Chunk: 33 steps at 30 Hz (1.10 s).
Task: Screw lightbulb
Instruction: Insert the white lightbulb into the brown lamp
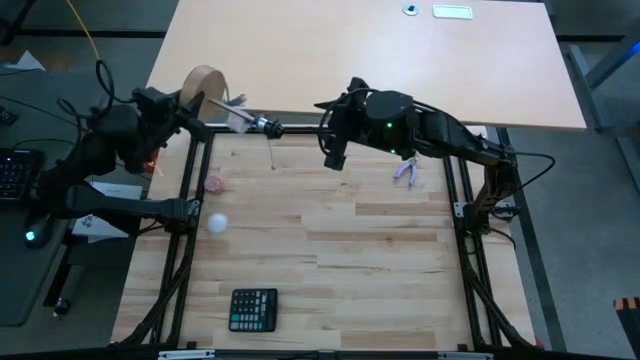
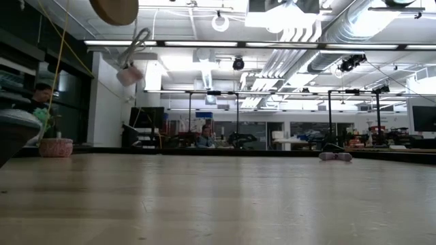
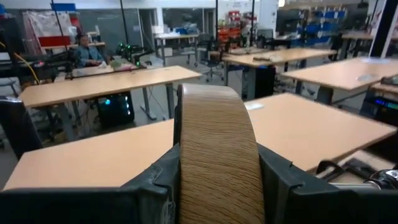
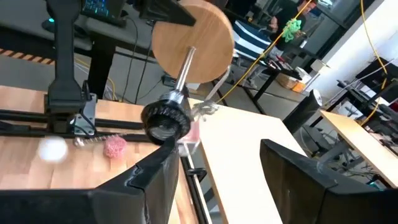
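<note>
The lightbulb (image 1: 217, 223), small and white, lies on the wooden table at the left, and no gripper touches it. My left gripper (image 1: 190, 100) is shut on a round wooden disc (image 1: 203, 85) and holds it on edge above the table's far left corner. A metal rod sticks out of the disc toward the right and ends in a black socket (image 4: 166, 119). My right gripper (image 4: 217, 180) is open just to the right of the socket and faces it, with nothing between its fingers. The lightbulb (image 4: 53, 149) shows beyond it. My left gripper pinches the wooden disc between its two fingers, one on each flat face near the rim (image 3: 180, 168). The rim's edge stands up between them. The fingers come in level from the table's left. The disc is upright on edge, lifted clear of the table.
A small pink ball (image 1: 216, 185) lies near the lightbulb. A black calculator (image 1: 253, 309) sits by the near edge, and a purple tool (image 1: 407, 172) lies under my right arm. A clear wrapper hangs by the socket (image 4: 189, 134). A pale desk (image 1: 400, 60) borders the far side.
</note>
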Each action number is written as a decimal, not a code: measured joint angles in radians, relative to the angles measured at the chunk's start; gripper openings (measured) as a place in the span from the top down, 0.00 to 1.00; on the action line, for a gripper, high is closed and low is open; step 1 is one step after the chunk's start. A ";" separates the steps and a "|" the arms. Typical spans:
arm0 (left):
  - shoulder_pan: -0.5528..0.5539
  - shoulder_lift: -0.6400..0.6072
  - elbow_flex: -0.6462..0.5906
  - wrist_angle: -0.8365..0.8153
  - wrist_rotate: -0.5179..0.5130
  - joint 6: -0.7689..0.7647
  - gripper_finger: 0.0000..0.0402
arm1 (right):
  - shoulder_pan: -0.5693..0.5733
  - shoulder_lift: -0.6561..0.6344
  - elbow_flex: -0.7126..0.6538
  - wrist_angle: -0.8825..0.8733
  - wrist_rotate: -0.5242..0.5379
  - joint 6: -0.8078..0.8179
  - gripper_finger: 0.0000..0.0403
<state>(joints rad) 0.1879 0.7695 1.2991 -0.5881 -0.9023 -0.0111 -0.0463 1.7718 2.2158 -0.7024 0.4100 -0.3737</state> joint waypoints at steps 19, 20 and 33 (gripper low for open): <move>0.000 0.030 0.002 -0.729 0.224 -0.563 0.71 | -0.053 0.016 0.001 -0.333 -0.115 0.217 0.46; 0.000 0.051 0.002 -0.806 0.263 -0.591 0.71 | -0.054 0.016 0.001 -0.332 -0.116 0.214 0.46; -0.012 0.330 -0.079 -0.982 0.582 -0.522 0.71 | -0.101 0.030 0.001 -0.328 -0.195 0.190 0.46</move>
<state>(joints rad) 0.1754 1.0993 1.2205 -1.5702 -0.3206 -0.5335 -0.1469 1.8019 2.2164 -1.0302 0.2145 -0.1839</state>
